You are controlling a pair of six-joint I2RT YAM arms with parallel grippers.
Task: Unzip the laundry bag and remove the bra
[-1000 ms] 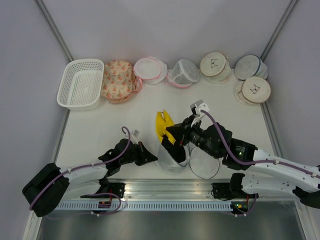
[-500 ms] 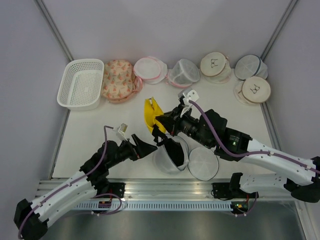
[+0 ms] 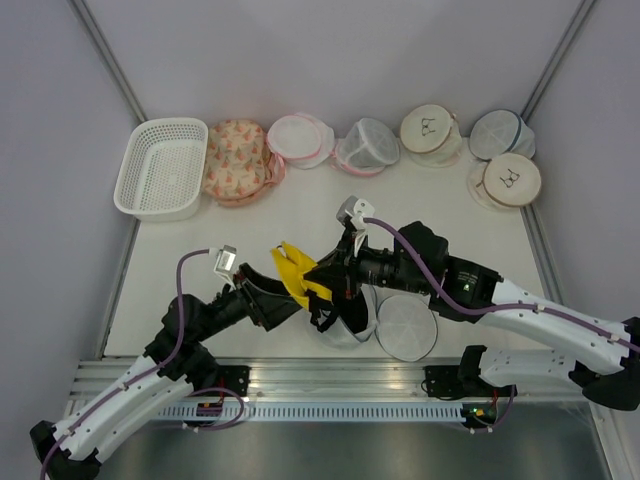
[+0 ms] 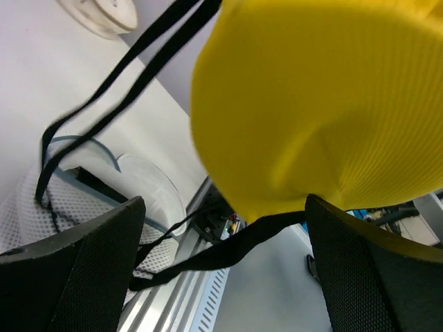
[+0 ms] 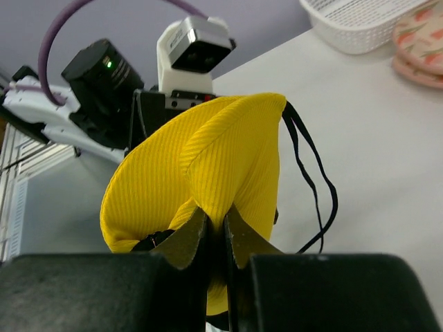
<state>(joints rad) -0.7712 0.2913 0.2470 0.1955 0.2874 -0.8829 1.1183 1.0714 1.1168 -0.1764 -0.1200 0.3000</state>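
Top external: high above the bra point(image 3: 292, 272), looking down, far off; left wrist: jammed right against the bra point(image 4: 311, 104), looking past it toward the near edge of the table point(image 4: 166, 138). Right wrist: close behind the bra point(image 5: 208, 166), facing the left arm point(image 5: 104, 76); all three share the bra.

White-shelled left arm point(image 3: 130, 390) and right arm point(image 3: 540, 320), black joint housings, purple cables point(image 3: 181, 290) looping to white wrist cameras point(image 3: 224, 258), green status light point(image 5: 109, 63), matte black fingers point(image 4: 76, 270) on the left claw point(image 4: 221, 207)
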